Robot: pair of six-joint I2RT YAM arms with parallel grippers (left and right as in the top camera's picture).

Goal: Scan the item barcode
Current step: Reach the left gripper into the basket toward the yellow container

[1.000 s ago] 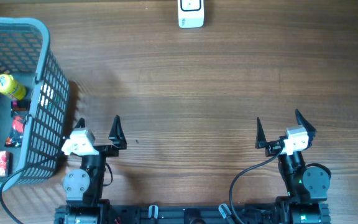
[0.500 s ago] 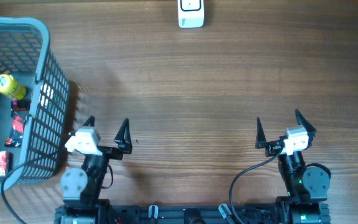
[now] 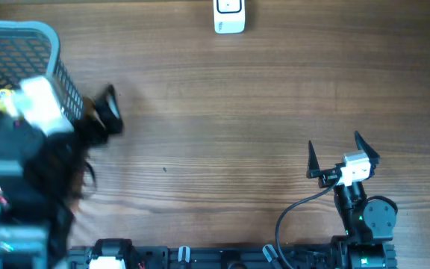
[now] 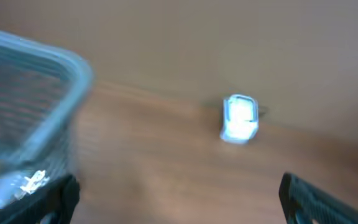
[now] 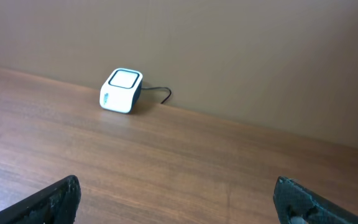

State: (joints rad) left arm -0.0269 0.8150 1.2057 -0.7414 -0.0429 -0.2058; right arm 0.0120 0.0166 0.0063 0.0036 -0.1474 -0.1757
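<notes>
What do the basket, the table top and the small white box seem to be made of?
The basket looks like pale blue matte plastic: moulded grid walls, thick rim. The table top looks like wood or wood-look laminate: brown grain lines, low sheen. The small white box is likely smooth plastic: rounded corners, even white shell.

overhead: high above, looks straight down on the table (image 3: 237,112); scanner (image 3: 229,16) at the top edge.
left wrist: high, blurred, faces across the table; basket (image 4: 48,53) near on the left.
right wrist: low, faces the far wall (image 5: 229,37).
shared: all three show the scanner.
</notes>
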